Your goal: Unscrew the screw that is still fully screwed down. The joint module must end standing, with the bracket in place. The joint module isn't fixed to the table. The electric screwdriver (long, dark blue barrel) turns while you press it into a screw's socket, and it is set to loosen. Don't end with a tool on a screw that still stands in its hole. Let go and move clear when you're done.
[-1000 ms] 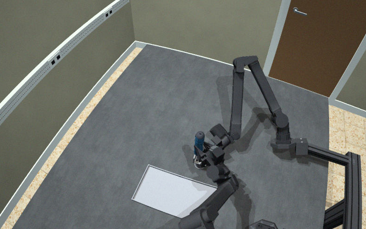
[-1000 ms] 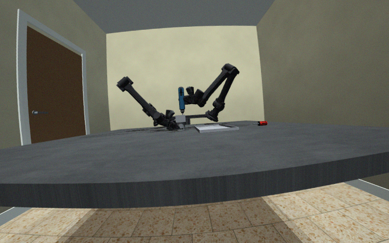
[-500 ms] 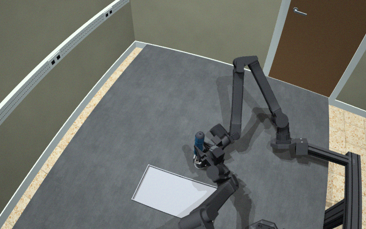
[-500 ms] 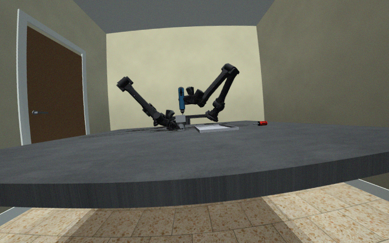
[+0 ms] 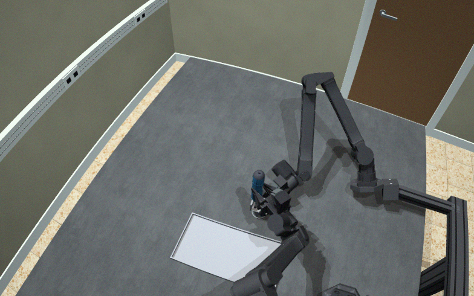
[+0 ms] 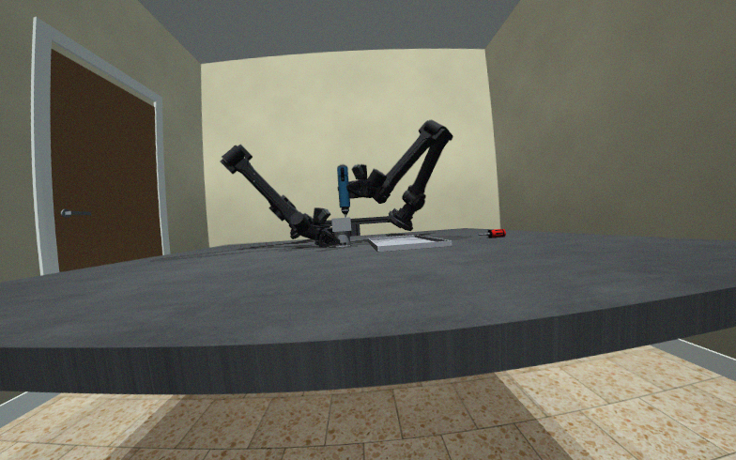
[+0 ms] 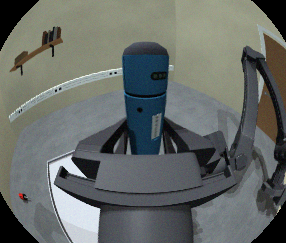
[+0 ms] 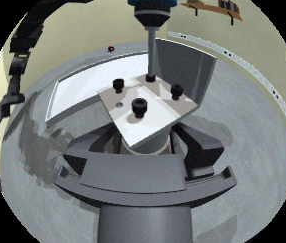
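Note:
The joint module (image 8: 146,145) (image 6: 342,232) stands upright on the table with a pale L-shaped bracket (image 8: 153,119) on top. My right gripper (image 8: 146,149) (image 6: 330,235) is shut around the module's round body, low at the table. Three black screws (image 8: 139,106) (image 8: 118,84) (image 8: 177,90) stand raised on the bracket. A fourth screw (image 8: 151,78) sits lower, and the screwdriver's bit (image 8: 152,49) rests in its head. My left gripper (image 7: 143,149) (image 6: 350,188) is shut on the electric screwdriver (image 7: 144,104) (image 5: 257,183) (image 6: 342,182), held upright above the module.
A shallow white tray (image 5: 209,246) (image 6: 410,243) (image 8: 81,89) (image 7: 66,209) lies right beside the module. A small red-handled screwdriver (image 6: 494,233) (image 7: 23,197) (image 8: 110,48) lies far off beyond the tray. Both arms crowd closely around the module.

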Controlling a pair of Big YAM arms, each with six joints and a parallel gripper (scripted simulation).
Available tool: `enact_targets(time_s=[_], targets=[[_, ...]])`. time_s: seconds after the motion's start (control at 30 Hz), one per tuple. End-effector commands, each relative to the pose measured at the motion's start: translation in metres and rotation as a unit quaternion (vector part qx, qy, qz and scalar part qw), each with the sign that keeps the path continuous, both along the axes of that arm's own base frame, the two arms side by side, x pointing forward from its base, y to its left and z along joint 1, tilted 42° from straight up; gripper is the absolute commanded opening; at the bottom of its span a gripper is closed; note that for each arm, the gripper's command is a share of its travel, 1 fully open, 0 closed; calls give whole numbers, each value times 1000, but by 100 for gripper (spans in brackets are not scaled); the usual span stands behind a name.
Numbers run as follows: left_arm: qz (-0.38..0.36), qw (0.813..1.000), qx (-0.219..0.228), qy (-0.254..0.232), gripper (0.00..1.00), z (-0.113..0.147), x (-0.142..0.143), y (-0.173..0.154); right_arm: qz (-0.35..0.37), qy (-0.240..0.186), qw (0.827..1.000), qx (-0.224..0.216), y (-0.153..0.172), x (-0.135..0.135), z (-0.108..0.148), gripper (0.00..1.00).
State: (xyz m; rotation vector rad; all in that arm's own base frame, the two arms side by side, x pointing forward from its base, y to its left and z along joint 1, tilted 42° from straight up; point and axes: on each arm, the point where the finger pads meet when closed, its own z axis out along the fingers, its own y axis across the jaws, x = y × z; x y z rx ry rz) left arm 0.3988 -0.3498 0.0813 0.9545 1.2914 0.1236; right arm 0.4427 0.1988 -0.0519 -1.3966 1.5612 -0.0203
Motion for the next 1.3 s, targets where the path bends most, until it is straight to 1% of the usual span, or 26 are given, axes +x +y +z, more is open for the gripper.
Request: enact_targets(time_s=[0.0, 0.83, 1.27], targets=[[1, 1000, -11, -17, 42, 10, 5, 2, 1, -6, 1000, 4, 3, 2, 4, 59], [2, 1000, -7, -13, 42, 4, 6, 5, 1, -6, 1000, 4, 3, 2, 4, 59], [2, 1000, -8, -15, 42, 6, 6, 5, 1, -6, 1000, 4, 3, 2, 4, 59]])
